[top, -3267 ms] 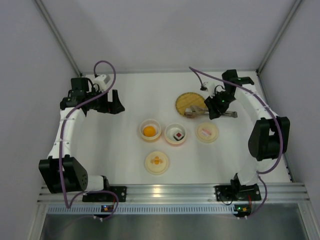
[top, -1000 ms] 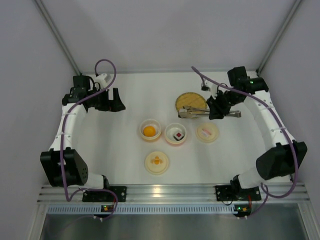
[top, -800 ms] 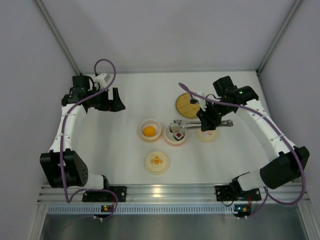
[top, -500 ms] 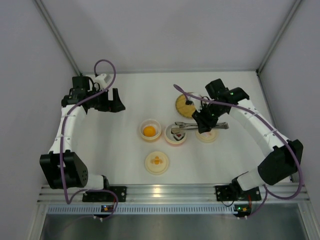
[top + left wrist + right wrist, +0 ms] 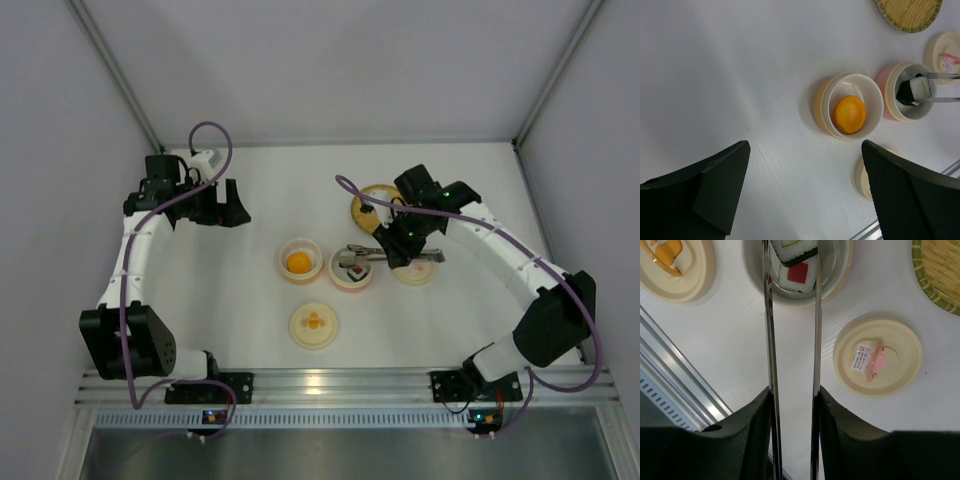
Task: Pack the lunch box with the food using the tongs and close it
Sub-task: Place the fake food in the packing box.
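Observation:
My right gripper [image 5: 398, 248] [image 5: 792, 405] is shut on the silver tongs [image 5: 372, 252] [image 5: 769, 340], pressing their two arms. The tong tips reach left into the pink bowl [image 5: 351, 288] [image 5: 890, 85]. A dark-wrapped sushi piece [image 5: 912, 90] [image 5: 795, 250] sits between them, on top of a piece with a red centre [image 5: 797, 272]. The orange ball [image 5: 298, 262] [image 5: 850, 114] lies in the yellow bowl [image 5: 822, 107]. My left gripper [image 5: 228, 208] [image 5: 804, 147] hangs open and empty at the far left. I cannot tell which round container is the lunch box.
A round bamboo lid [image 5: 372, 203] [image 5: 940, 275] lies behind the bowls. A cream lid with a pink tab [image 5: 414, 268] [image 5: 877, 355] sits right of the pink bowl. Another cream lid with an orange knob [image 5: 314, 324] [image 5: 675, 262] lies nearer the aluminium front rail [image 5: 330, 382].
My right arm has carried the tongs left, from beside the bamboo lid to over the pink bowl, and their tips now bracket a sushi piece. The left arm has stayed put.

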Controlling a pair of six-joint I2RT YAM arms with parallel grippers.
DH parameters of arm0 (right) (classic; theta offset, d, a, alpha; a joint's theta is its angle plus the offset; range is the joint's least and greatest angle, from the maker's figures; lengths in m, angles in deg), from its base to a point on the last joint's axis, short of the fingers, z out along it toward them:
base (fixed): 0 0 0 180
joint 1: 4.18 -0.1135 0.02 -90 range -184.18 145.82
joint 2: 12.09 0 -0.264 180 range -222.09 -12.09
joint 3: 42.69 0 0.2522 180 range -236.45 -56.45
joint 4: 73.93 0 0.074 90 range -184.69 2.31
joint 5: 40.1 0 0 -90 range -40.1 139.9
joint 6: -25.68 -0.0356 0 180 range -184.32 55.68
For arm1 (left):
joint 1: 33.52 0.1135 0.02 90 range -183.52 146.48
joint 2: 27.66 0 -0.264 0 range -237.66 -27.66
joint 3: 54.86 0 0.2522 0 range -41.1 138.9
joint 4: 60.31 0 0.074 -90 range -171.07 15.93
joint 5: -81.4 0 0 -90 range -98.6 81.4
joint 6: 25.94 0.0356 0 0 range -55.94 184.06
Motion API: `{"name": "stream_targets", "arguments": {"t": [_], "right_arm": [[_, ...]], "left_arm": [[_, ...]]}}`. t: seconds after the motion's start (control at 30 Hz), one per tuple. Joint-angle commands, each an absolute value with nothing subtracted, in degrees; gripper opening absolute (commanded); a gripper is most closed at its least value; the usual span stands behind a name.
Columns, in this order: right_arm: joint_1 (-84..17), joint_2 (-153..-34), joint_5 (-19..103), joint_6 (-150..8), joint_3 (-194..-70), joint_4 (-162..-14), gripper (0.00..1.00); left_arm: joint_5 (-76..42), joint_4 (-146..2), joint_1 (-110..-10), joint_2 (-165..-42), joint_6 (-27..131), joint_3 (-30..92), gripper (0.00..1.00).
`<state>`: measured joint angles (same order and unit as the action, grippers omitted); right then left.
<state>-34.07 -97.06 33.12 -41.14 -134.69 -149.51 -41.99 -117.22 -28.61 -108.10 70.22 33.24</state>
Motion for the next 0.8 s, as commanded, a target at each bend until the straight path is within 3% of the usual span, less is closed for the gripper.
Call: {"name": "stream_targets", "arguments": {"t": [0.0,0.4,0.63,0.77], "right_arm": [[-35.6,-97.5,34.5,-43.1,-134.8,-145.3,0.13],[-36.6,-98.6,35.7,-44.0,-134.7,-145.1,0.2],[-36.7,-98.4,35.1,-44.1,-136.3,-146.2,0.49],[-36.7,-98.0,34.4,-44.0,-138.8,-147.6,0.56]], "left_arm": [[-42.6,-114.2,-28.5,-106.2,71.3,32.6,0.98],[-42.3,-113.9,-28.5,-106.1,71.3,32.1,0.98],[-42.4,-113.9,-28.4,-106.0,71.4,32.0,0.99],[-42.5,-114.1,-28.5,-105.8,71.4,32.5,0.98]]}}
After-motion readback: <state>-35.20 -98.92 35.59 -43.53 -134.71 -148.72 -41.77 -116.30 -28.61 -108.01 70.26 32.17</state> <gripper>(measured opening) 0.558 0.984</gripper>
